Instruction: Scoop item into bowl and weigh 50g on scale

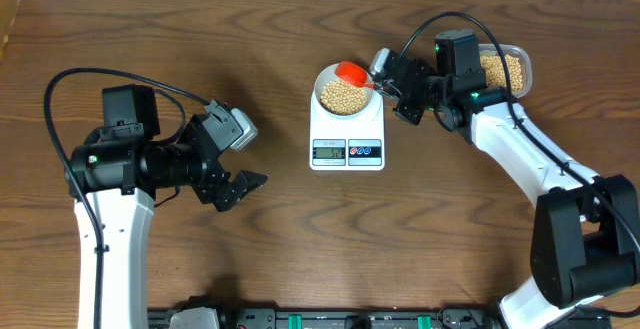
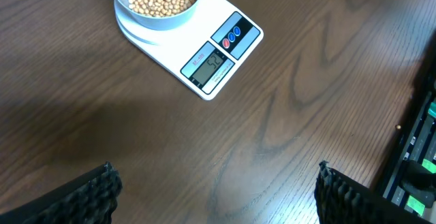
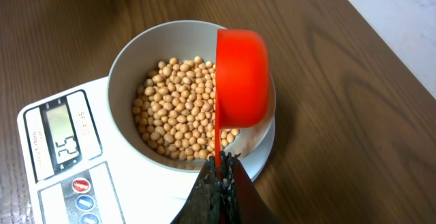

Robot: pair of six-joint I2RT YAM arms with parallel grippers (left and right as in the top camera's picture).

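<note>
A dark wood-grain table (image 1: 300,249) fills the view. A red scoop (image 3: 242,77) hangs tipped on its side, its hollow facing left and its thin handle running straight down. A clear plastic tub (image 1: 524,64) sits near the table's far right corner. A black rail (image 1: 330,319) with green fittings lines the near edge, and a pale surface (image 3: 402,13) shows past the table's edge

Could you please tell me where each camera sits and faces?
Overhead: fixed above the table, looking straight down; left arm and right arm show.
Left wrist: over the table, angled toward the scale; open left tool at bottom.
Right wrist: close above the bowl, looking down; shut right tool holds red scoop.
Shared: all show scale and bowl of beans.
</note>
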